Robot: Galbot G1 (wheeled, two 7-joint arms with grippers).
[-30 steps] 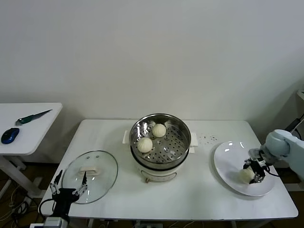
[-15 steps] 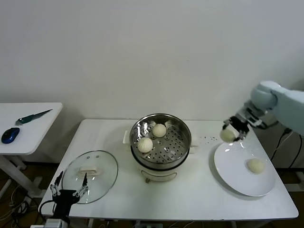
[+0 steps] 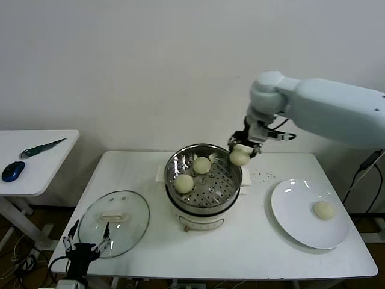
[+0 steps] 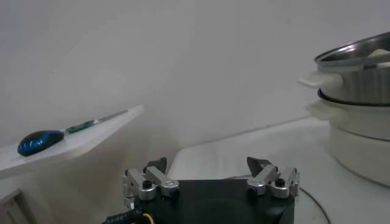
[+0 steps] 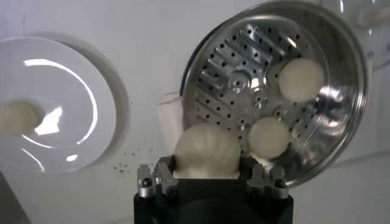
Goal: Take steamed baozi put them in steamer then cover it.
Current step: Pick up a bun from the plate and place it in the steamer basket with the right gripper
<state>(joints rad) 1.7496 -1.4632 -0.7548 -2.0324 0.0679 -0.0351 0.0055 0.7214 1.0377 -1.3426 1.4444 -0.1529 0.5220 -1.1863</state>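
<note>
The white worktop (image 3: 252,241) carries the steamer (image 3: 203,180) at centre, holding two steamed baozi (image 3: 184,182) on its perforated floor, the white plate (image 3: 295,220) to the robot's right with one bun (image 3: 324,209), and the cover (image 3: 114,223) lying flat near the front left corner. The right gripper (image 3: 240,155) hangs over the steamer's right rim, its jaws pinching a third bun (image 5: 207,151). The left gripper (image 3: 86,241) sits low at the worktop's front left edge beside the cover, jaws spread and empty.

Two baozi (image 3: 192,173) in steamer (image 3: 203,158)
</note>
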